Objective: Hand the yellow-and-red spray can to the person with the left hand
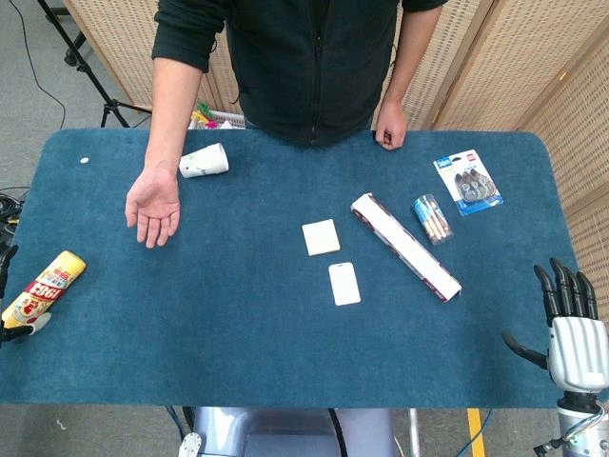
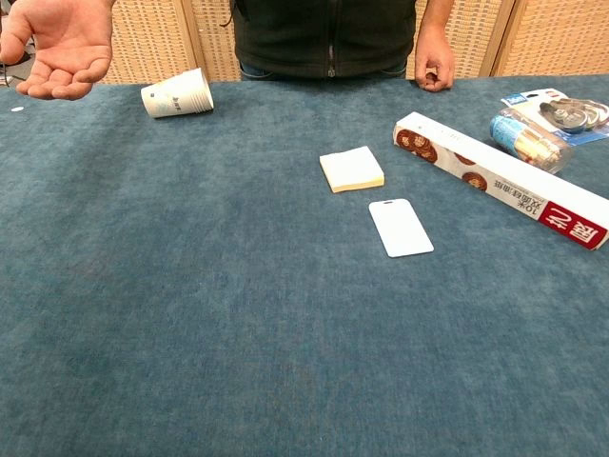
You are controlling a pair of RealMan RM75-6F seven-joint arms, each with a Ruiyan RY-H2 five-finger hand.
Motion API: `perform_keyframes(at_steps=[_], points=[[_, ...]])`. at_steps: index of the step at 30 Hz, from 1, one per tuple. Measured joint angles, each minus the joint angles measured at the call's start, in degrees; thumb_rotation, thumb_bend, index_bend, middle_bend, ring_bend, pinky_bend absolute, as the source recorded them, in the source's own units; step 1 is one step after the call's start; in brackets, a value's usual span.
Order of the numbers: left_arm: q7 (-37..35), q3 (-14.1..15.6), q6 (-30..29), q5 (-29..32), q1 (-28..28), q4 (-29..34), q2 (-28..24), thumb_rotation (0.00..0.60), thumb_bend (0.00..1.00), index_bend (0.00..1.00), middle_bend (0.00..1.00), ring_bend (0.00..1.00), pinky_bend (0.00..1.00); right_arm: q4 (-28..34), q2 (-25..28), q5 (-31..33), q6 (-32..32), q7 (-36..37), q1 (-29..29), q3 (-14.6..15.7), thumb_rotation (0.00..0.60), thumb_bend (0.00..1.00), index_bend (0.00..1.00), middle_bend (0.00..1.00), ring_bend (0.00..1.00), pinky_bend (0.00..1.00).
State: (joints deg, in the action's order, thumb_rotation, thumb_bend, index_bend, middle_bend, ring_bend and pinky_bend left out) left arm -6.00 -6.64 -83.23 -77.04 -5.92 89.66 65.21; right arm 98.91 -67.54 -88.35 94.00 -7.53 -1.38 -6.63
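The yellow-and-red spray can lies slanted at the table's left edge, white cap end toward me. Only dark finger parts of my left hand show at the frame's left border, beside the can's lower end. Whether they grip the can cannot be made out. The person's open palm is held out face up over the left part of the table; the chest view shows this palm at top left. My right hand stands at the table's right front corner with fingers straight and apart, holding nothing. The chest view shows neither of my hands nor the can.
A tipped paper cup lies near the person's forearm. Mid-table are a white pad, a white card and a long white box. A clear packet and a blister pack lie at the right rear.
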Motion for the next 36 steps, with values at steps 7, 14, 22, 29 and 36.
perform_keyframes(at_steps=[7,14,22,29,36], points=[[-0.1,-0.3,1.0,1.1,-0.1,0.1,0.0,0.600,0.00,0.00,0.00,0.00,0.00,0.4,0.3,-0.1,-0.3,0.9,0.1,0.2,0.600,0.00,0.00,0.00,0.00,0.00],[-3.2,-1.4,10.9,7.8,-2.4,-1.1,0.8,0.600,0.00,0.00,0.00,0.00,0.00,0.8,0.6,0.6,-1.7,1.6,-0.3,0.4,0.600,0.00,0.00,0.00,0.00,0.00],[-9.6,-4.1,31.3,22.9,-7.4,-7.6,3.7,0.600,0.00,0.00,0.00,0.00,0.00,1.0,1.2,1.1,-2.2,2.9,-0.4,0.2,0.600,0.00,0.00,0.00,0.00,0.00],[-8.7,-6.8,35.9,35.3,-11.3,-14.6,8.5,0.600,0.00,0.00,0.00,0.00,0.00,1.1,1.5,1.5,-2.1,3.7,-0.3,0.0,0.600,0.00,0.00,0.00,0.00,0.00],[-5.0,-7.8,37.1,40.7,-13.3,-17.9,11.3,0.600,0.04,0.00,0.00,0.00,0.04,1.2,1.5,1.6,-2.6,3.8,-0.4,0.1,0.600,0.00,0.00,0.00,0.00,0.00]])
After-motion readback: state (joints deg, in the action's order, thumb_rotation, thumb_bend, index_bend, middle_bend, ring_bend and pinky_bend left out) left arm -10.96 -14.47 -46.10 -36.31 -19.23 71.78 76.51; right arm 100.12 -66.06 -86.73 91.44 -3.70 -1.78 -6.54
